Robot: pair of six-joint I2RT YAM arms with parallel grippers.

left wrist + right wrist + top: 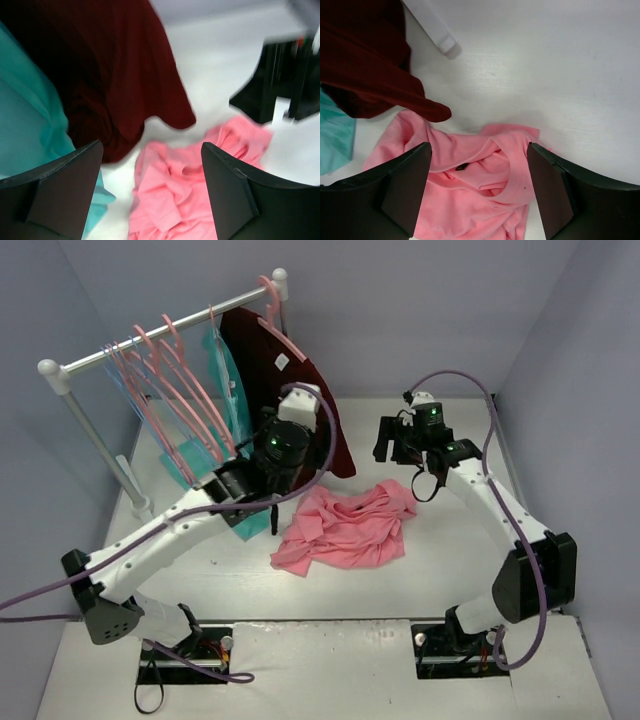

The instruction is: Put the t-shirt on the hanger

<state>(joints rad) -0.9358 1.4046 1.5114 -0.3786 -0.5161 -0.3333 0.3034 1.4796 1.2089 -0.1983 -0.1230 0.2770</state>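
The salmon-pink t-shirt (345, 528) lies crumpled on the white table, in front of the clothes rack. It also shows in the left wrist view (185, 195) and the right wrist view (470, 195). The thin light-blue hanger (127, 388) hangs at the left end of the rail, among the pink hangers. My left gripper (151, 147) is open and empty, above the t-shirt's left part, close to the maroon shirt. My right gripper (400, 452) is open and empty, above the t-shirt's far right end, and its jaws (479, 146) frame the neck opening.
A white rack rail (160, 335) crosses the back left, carrying several thick pink hangers (175, 390), a teal shirt (228, 390) and a dark maroon shirt (295, 365). The maroon hem (385, 85) hangs near the t-shirt. A rack foot (440, 35) lies behind. Walls close in on three sides.
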